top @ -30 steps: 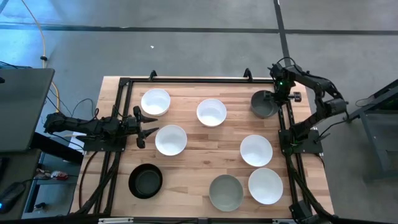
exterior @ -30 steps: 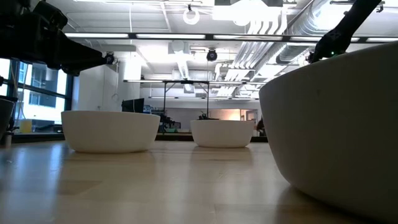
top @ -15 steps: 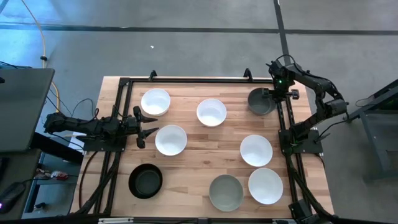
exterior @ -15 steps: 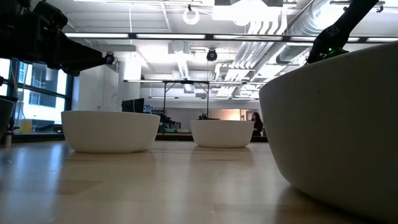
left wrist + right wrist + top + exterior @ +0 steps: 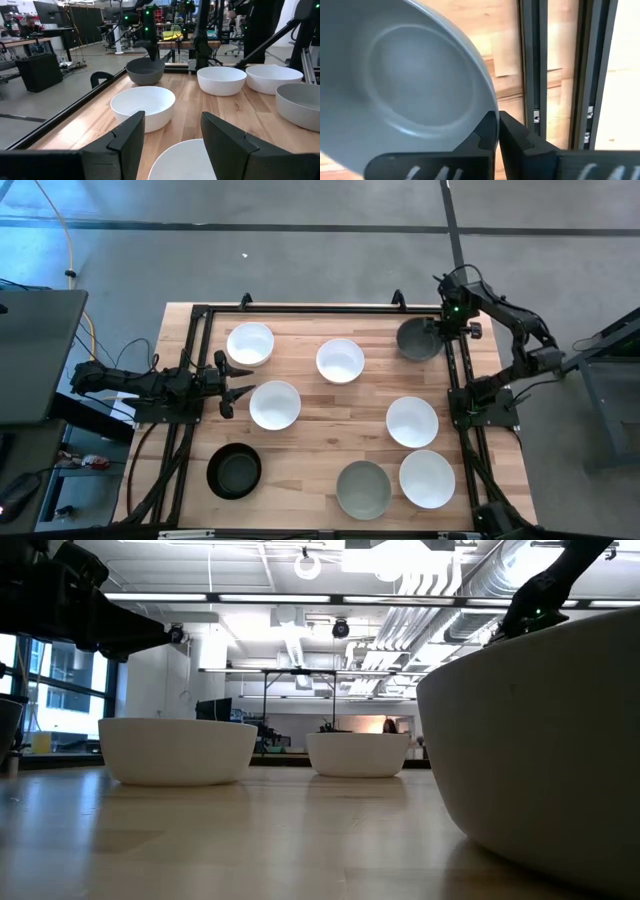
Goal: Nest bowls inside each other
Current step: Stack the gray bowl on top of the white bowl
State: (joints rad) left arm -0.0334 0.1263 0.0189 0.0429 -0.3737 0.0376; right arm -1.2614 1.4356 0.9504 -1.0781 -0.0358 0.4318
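Eight bowls show in the high view. White bowls (image 5: 250, 344), (image 5: 340, 360), (image 5: 275, 405) stand left and centre, with two more white ones (image 5: 412, 421), (image 5: 427, 478) on the right. A grey-green bowl (image 5: 363, 489) and a black bowl (image 5: 234, 472) sit near the front edge. My right gripper (image 5: 440, 330) is shut on the grey bowl (image 5: 416, 340) at the far right corner. My left gripper (image 5: 236, 381) hangs open at the left edge, level, its fingers higher than the rim of a white bowl (image 5: 185, 160) without touching it. My right gripper pinches the grey bowl's rim (image 5: 487, 107) on the side toward the table's right edge, one finger (image 5: 482, 137) inside the bowl and one (image 5: 517, 135) outside. The fingers come from above, pointing down. The bowl looks slightly tilted (image 5: 145, 71); I cannot tell whether its base is on the table.
A black metal frame (image 5: 456, 380) runs along the table's right side, close beside the held bowl, with a matching rail (image 5: 190, 370) on the left. Bare wood lies in the table's middle (image 5: 340, 430). The grey-green bowl (image 5: 540, 740) fills the low view's right side.
My right gripper has carried the grey bowl a little toward the table's far edge and slightly leftward, keeping its hold on the rim. The left arm and the other bowls have stayed where they were.
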